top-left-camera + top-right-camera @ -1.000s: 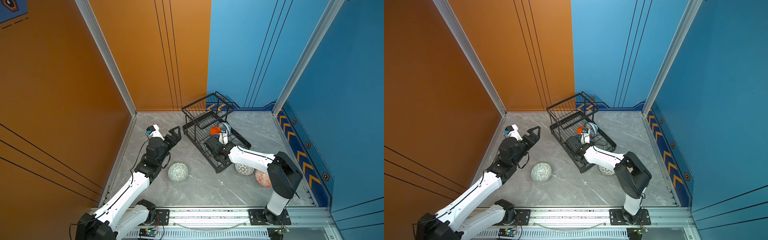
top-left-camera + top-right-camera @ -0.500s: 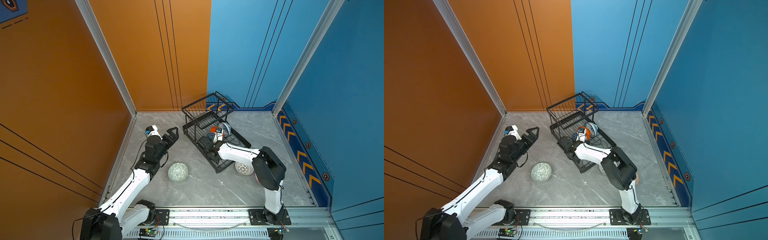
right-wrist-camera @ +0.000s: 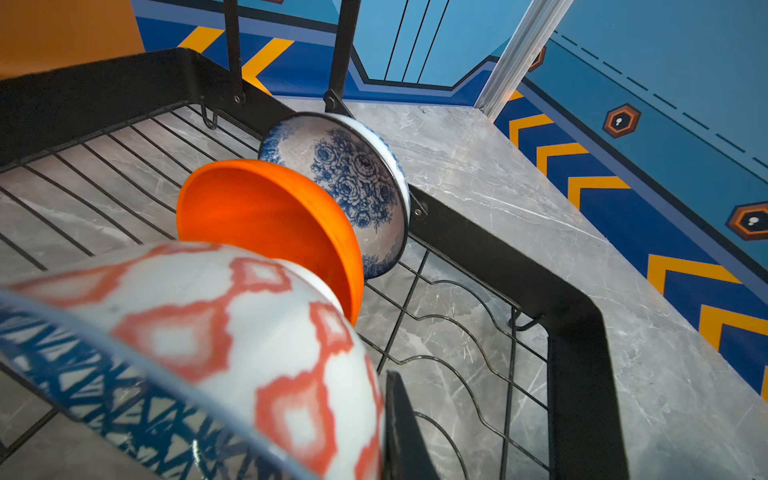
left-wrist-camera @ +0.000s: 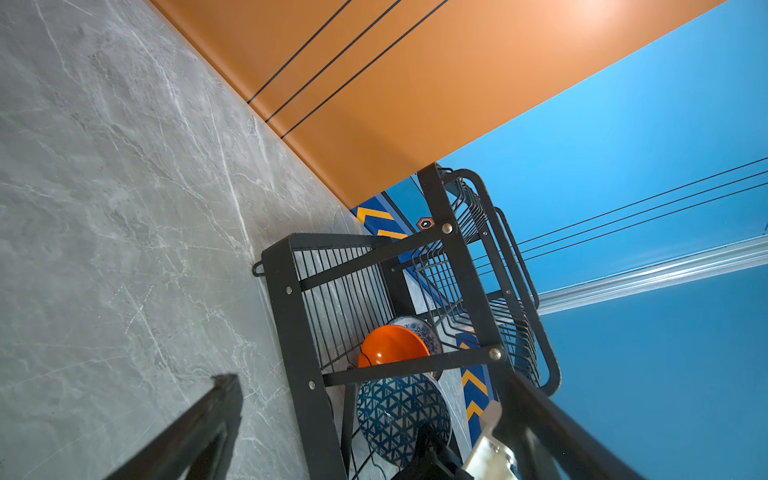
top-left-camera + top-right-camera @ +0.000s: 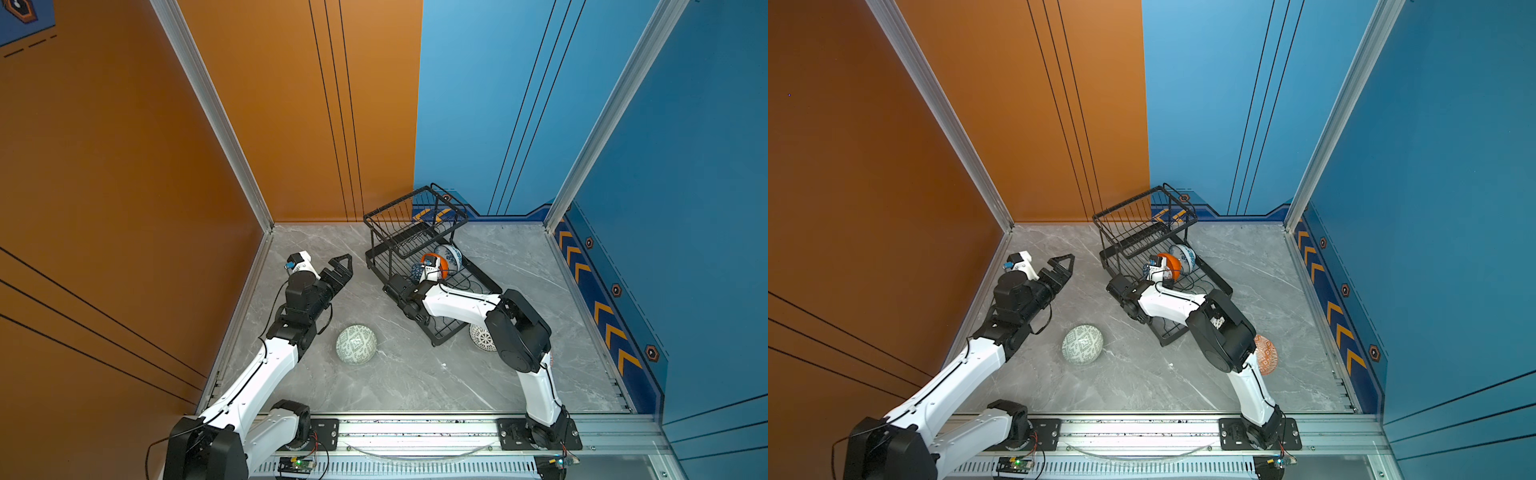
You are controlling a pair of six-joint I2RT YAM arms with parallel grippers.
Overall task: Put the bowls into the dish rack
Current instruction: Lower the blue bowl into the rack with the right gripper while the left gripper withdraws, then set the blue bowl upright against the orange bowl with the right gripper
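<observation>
**Already two bowls racked, a third in my right gripper**

Largest on the grey table (image 5: 415, 382) is the dish rack (image 5: 415, 226), black wire in two tiers. My right arm (image 5: 457, 301) reaches into its lower tier. There my right gripper (image 5: 420, 274) is clamped on the wall of the blue triangle-patterned bowl (image 4: 399, 415), which it holds on edge. One black finger (image 3: 399, 419) lies against the bowl's red-diamond face. Whether the bowl rests on the rack's wires I cannot tell.

My left gripper (image 5: 345, 266) hangs to the left of the rack, well apart from it, jaws spread wide and empty.

Deeper in the same tier, the plain orange bowl (image 3: 266, 216) stands on edge just beside the held one. The white-blue floral bowl (image 3: 353, 183) stands on edge just behind that, close against the rack's side rail.

Outside the rack, the pale green bowl (image 5: 356, 345) lies upside down off its near left side. The white bowl with black lattice (image 5: 482, 338) sits just beside the rack's near corner, half hidden by my right arm. The red-orange patterned bowl (image 5: 1264, 355) lies farther out from that corner, also partly hidden.
</observation>
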